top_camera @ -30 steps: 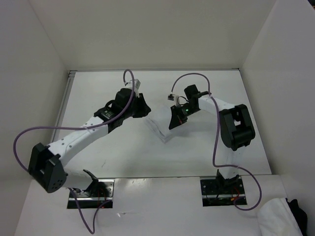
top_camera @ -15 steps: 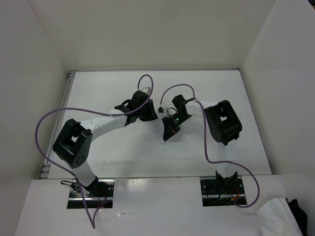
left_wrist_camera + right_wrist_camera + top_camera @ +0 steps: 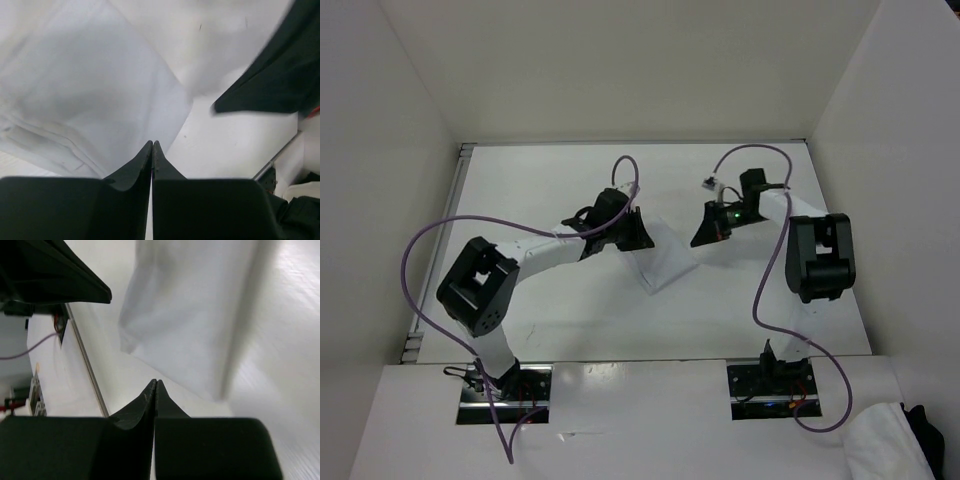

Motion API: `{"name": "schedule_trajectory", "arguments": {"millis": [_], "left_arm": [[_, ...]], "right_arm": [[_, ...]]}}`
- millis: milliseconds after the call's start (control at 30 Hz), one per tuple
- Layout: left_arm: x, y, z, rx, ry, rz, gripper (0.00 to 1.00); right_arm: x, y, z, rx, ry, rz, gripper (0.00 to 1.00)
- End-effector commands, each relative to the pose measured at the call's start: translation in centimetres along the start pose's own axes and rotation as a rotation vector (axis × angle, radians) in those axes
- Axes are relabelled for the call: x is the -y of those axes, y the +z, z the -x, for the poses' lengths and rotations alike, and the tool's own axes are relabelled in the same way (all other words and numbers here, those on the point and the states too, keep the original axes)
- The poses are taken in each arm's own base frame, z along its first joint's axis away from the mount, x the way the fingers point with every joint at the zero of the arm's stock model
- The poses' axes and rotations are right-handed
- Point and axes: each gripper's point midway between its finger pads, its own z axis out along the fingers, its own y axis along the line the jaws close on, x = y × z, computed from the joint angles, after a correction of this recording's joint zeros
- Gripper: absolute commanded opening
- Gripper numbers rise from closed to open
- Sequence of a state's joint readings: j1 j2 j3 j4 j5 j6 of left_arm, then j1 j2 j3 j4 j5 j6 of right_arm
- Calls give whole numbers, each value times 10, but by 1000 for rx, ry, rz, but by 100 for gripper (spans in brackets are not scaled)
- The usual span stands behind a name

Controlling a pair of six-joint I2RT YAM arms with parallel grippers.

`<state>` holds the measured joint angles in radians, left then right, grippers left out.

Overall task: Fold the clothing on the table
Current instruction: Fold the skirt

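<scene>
The clothing (image 3: 667,260) is a small white folded piece lying flat on the table (image 3: 540,180), near the middle. My left gripper (image 3: 640,238) hovers at its left edge, shut, and I see nothing between the fingers. In the left wrist view the gripper (image 3: 152,143) points at the clothing's (image 3: 85,95) near edge, and the right gripper's dark finger (image 3: 280,65) shows at the upper right. My right gripper (image 3: 704,236) sits just right of the clothing, shut and empty. Its wrist view shows the gripper (image 3: 155,381) a little short of the clothing (image 3: 190,310).
A bulkier white cloth heap (image 3: 880,445) with a black item (image 3: 926,422) lies at the bottom right, off the work area. White wall panels (image 3: 390,130) close in both sides and the back. Purple cables (image 3: 420,250) loop beside both arms.
The right gripper has drawn back to the right, off the clothing. The left gripper has closed at the clothing's left edge. The clothing now lies uncovered and flat.
</scene>
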<state>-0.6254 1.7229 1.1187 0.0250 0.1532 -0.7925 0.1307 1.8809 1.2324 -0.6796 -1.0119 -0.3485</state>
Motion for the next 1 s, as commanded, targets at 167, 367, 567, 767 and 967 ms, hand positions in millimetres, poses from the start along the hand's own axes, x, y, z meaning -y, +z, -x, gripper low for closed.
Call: {"name": "schedule_trajectory", "arguments": {"millis": [167, 367, 567, 767, 967], "left_arm": [[-45, 36, -40, -240, -61, 106, 2], [-79, 31, -62, -334, -163, 210, 0], [-94, 0, -82, -337, -198, 259, 3], [-55, -31, -48, -203, -155, 153, 8], [-37, -57, -28, -137, -106, 125, 19]], "right_arm": [[5, -43, 9, 123, 23, 48, 0], [17, -35, 2, 102, 78, 50, 0], [5, -19, -5, 49, 56, 81, 0], [-25, 24, -18, -104, -35, 165, 0], [-13, 78, -54, -326, -16, 63, 0]]}}
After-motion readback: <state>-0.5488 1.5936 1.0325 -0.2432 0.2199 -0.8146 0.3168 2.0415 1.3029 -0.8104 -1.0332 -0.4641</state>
